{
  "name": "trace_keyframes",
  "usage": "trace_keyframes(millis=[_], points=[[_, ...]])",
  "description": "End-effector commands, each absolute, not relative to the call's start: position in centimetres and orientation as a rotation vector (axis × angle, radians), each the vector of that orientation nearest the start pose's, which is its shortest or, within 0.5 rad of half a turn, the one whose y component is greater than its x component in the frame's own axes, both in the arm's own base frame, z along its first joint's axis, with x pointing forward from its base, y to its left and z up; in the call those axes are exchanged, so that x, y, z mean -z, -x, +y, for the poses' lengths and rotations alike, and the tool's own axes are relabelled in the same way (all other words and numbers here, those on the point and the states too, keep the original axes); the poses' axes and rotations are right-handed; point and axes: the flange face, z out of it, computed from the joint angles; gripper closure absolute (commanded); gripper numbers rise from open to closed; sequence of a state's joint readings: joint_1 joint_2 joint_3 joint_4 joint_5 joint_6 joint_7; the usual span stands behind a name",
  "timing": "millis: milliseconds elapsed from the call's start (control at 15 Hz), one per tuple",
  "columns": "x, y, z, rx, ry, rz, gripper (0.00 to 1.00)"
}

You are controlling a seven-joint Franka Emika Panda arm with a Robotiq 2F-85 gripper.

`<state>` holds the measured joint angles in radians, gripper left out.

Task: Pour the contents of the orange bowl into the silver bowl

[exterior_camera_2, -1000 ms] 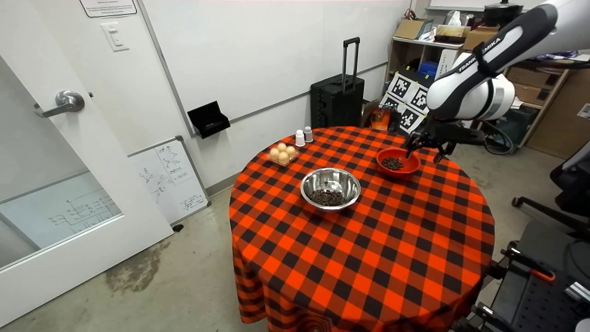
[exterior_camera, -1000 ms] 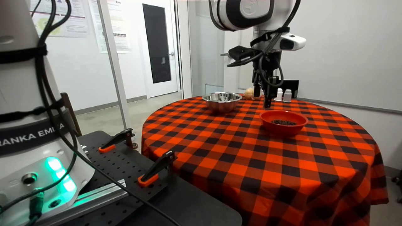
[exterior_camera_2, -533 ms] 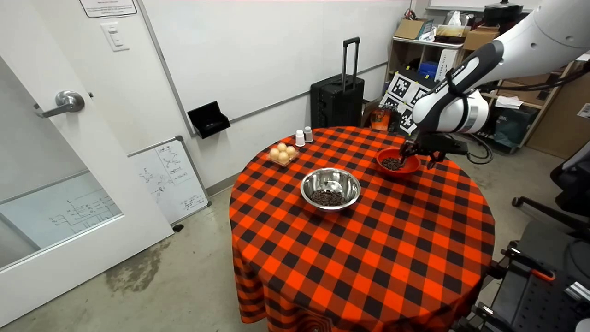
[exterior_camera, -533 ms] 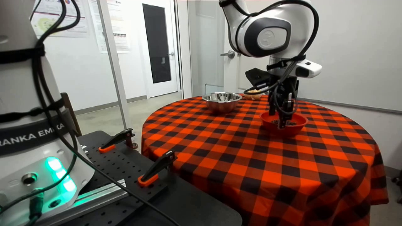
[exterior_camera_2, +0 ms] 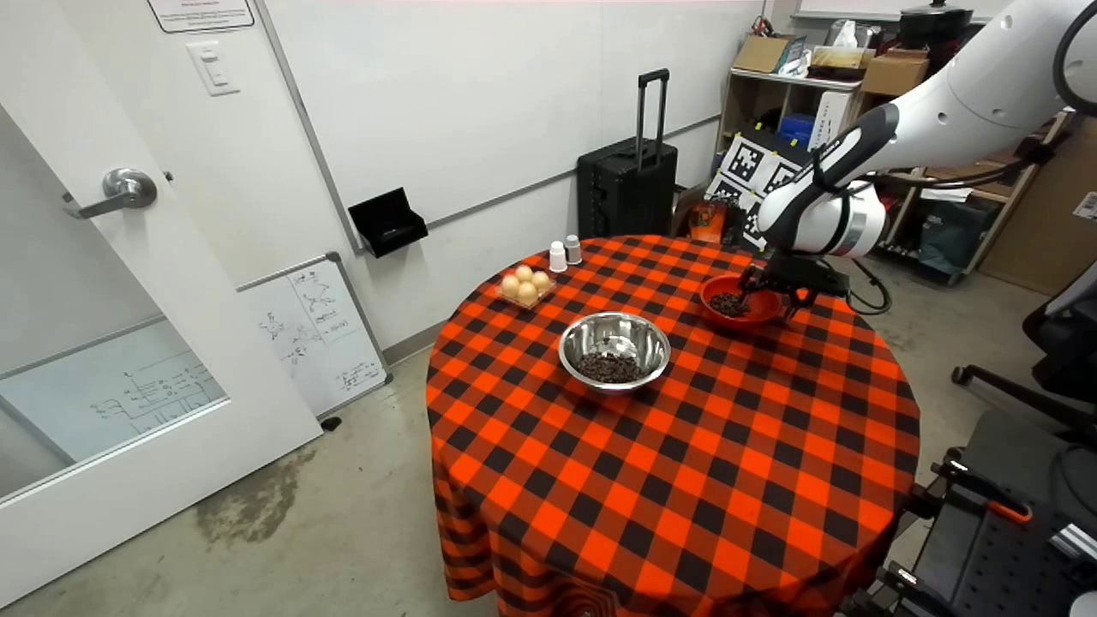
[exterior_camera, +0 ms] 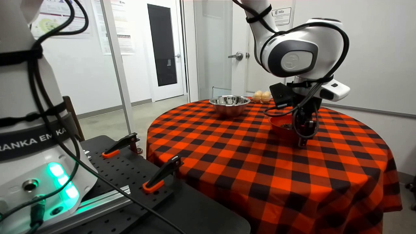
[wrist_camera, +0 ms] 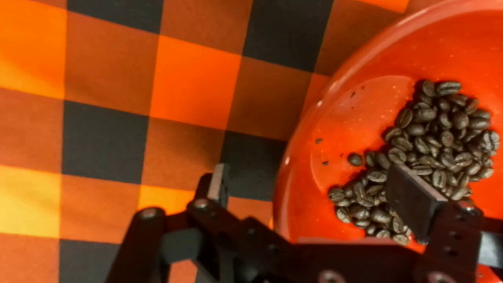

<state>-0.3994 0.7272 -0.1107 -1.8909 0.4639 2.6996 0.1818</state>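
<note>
I saw smooth, glossy plastic in the orange bowl (wrist_camera: 353,122) and reflective metal in the silver bowl (exterior_camera: 229,110). On my feed the tablecloth (wrist_camera: 194,84) looked like matt cloth, the coffee beans (wrist_camera: 436,137) had a slight sheen, and my gripper (wrist_camera: 316,189) had dull pads (wrist_camera: 410,202).

On the dark band (exterior_camera: 24,143) of the robot's base (exterior_camera: 29,170) we read, in an exterior view, "RANKA EM" and, after a covered spot, "KA". A framed sign (exterior_camera: 281,16) farther back shows us the name "Mila", its smaller lines unreadable. In an exterior view we see handwriting and sketches on the small leaning whiteboard (exterior_camera_2: 321,338), but we cannot make out words. Square black-and-white codes fill white sheets (exterior_camera_2: 747,160) in the same view. Posters (exterior_camera: 125,26) behind the base carry print too small for us to read.
</note>
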Motion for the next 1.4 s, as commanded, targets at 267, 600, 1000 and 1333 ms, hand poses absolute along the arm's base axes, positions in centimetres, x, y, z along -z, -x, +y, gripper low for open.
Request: trace_keyframes(millis=[267,600,1000,1333], points=[[-12.1,-54.9,-34.4,0.231,2.496,1.653,0.05],[-12.7,-54.3,-34.6,0.256,2.536,1.646,0.29],[-13.3,-54.0,-34.0,0.263,2.582,1.591,0.68],[-14.2,-54.6,-33.3,0.285,2.548,1.549,1.0]])
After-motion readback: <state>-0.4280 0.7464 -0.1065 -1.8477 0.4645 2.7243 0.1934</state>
